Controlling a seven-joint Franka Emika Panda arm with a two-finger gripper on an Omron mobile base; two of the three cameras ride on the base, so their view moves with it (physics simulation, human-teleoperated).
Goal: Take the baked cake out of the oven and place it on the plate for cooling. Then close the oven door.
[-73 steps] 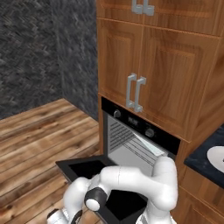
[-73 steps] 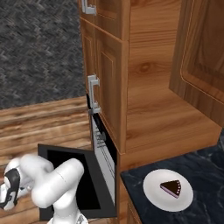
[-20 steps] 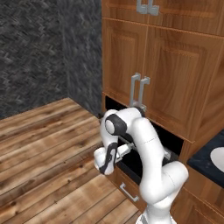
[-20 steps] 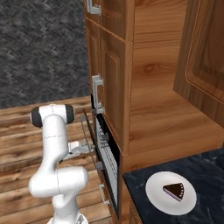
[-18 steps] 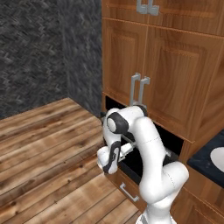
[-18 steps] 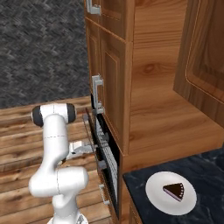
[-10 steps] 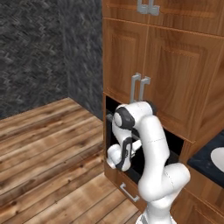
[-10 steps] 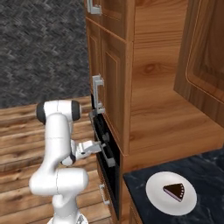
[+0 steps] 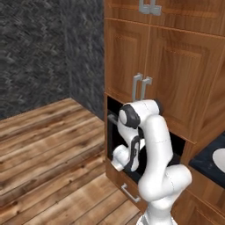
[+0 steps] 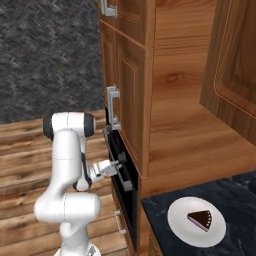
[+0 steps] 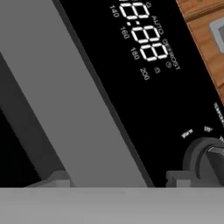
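The baked cake (image 10: 201,219), a dark brown wedge, lies on the white plate (image 10: 180,227) on the dark counter at lower right. The oven door (image 10: 125,200) stands upright against the black oven (image 9: 115,140), shut or nearly so. My gripper (image 10: 119,167) is at the door's upper edge, its hand (image 9: 125,156) close against the black front. In the hand view the grey bar handle (image 11: 65,96) runs diagonally between the two fingertips (image 11: 52,177), which stand well apart. My gripper (image 11: 116,179) is open, right in front of the lit display (image 11: 140,35) and a round knob (image 11: 205,159).
Wooden cabinet doors with grey handles (image 9: 140,85) rise above the oven. A drawer with a small handle (image 9: 129,193) sits below it. The dark counter (image 10: 165,240) lies to the right, and its plate edge (image 9: 219,158) shows too. Wooden floor (image 9: 52,149) stretches to the left.
The oven door has swung up from partly open to upright against the oven. My hand has followed it in toward the oven front. The cake and plate have not moved.
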